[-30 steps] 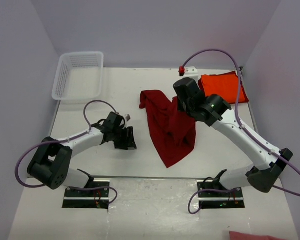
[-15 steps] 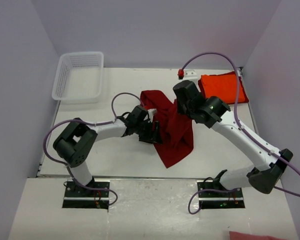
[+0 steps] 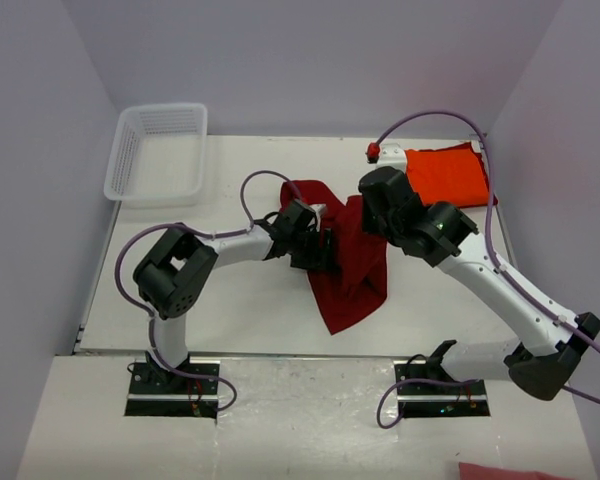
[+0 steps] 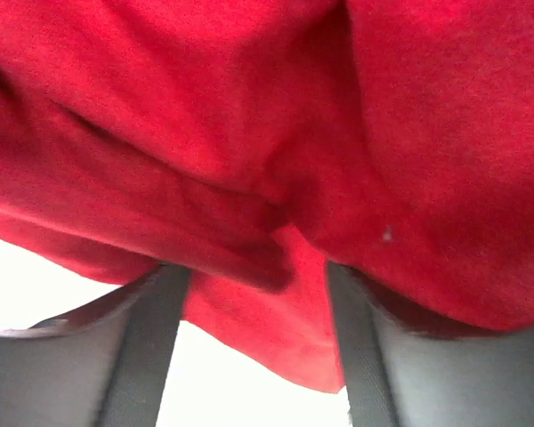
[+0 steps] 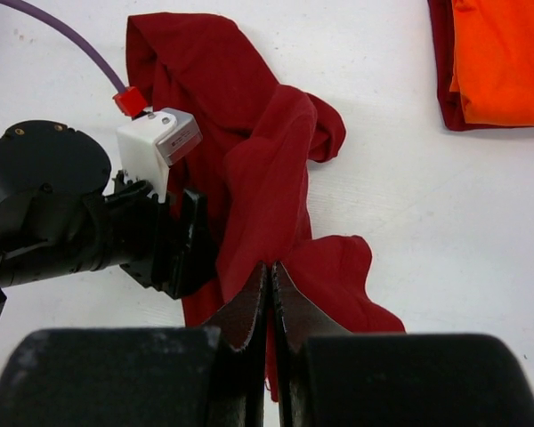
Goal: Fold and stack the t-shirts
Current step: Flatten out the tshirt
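The dark crimson t-shirt (image 3: 348, 270) lies crumpled mid-table, with a fold pulled up. My right gripper (image 3: 367, 215) is shut on that fold, pinched at the tips in the right wrist view (image 5: 269, 267). My left gripper (image 3: 322, 250) is at the shirt's left edge with its jaws wide apart. In the left wrist view crimson cloth (image 4: 276, 160) fills the frame and drapes over the two fingers (image 4: 151, 338), and a hem hangs between them. The orange t-shirt (image 3: 445, 175) lies folded at the back right, apart from both grippers. It rests on a dark red layer (image 5: 440, 89).
A white mesh basket (image 3: 156, 150) stands at the back left. A red-tipped cable plug (image 3: 373, 152) is attached to the right gripper's camera, near the orange shirt. The left arm's purple cable (image 3: 255, 185) loops above the table. Side walls close in the table left and right.
My left arm has swung right across the table to the crimson shirt's left edge. My right gripper kept its hold and shifted slightly right.
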